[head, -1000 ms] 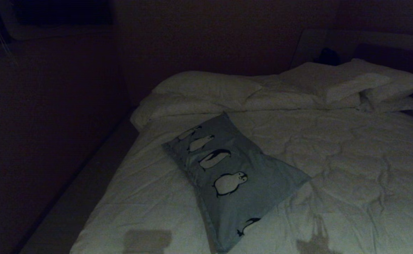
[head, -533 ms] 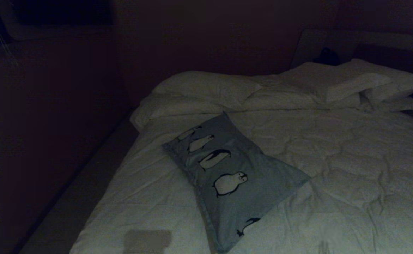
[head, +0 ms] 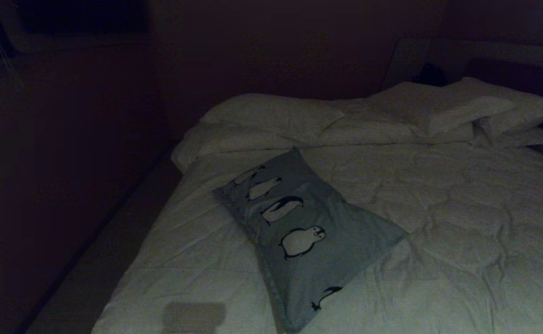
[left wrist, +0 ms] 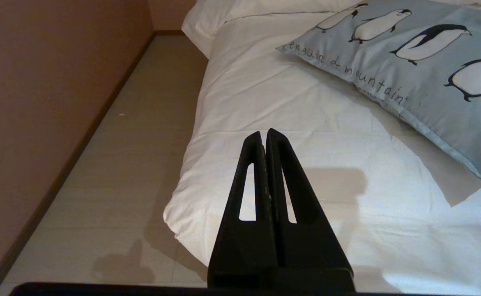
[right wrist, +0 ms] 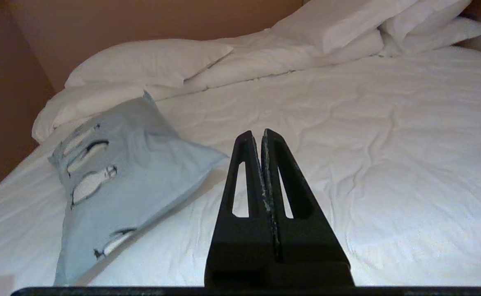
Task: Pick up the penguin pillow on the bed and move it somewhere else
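And the pincer-shaped shadow is gone from the near edge of the bed point(head: 461, 222)! A second ago it sat dark and clear on the duvet, close to the bottom of the head view and right of the penguin pillow point(head: 308, 232); half a second ago only a faint sliver of it was left; now that patch of white quilting lies bare, with no shadow falling there.
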Controlling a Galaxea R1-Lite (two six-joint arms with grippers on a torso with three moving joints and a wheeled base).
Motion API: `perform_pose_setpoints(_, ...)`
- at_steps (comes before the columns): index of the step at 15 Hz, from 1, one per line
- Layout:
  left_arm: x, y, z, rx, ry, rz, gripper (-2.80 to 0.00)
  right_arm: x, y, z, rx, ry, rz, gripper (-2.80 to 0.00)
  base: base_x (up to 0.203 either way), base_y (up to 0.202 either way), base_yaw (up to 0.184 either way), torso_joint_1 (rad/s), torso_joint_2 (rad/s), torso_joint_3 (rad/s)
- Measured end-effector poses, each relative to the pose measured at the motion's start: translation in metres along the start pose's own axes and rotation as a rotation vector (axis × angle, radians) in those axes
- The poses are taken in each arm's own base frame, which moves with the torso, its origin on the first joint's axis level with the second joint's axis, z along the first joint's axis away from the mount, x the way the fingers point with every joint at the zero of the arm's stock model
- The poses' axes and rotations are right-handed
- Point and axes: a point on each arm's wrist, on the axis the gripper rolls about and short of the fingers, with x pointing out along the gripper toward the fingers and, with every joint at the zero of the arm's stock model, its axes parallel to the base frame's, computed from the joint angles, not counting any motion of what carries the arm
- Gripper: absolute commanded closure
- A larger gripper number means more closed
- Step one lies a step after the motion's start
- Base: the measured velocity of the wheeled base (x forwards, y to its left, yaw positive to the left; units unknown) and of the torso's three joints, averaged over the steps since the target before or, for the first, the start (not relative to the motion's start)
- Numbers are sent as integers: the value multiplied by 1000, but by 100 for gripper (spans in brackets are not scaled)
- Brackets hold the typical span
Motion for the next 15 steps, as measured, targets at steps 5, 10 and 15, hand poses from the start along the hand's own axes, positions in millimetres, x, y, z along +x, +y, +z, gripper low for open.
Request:
perform_pose_setpoints(5,0,0,0,0,0,0,0,1,-2,-15,-27,9,0,0,0,0,0,0,0,0)
perform_pose_setpoints(10,0,0,0,0,0,0,0,10,-3,-36,-71,53,-1,0,0,0,0,0,0,0)
perform_pose_setpoints(15,0,0,0,0,0,0,0,20,-4,-55,-140,40,32,0,0,0,0,0,0,0)
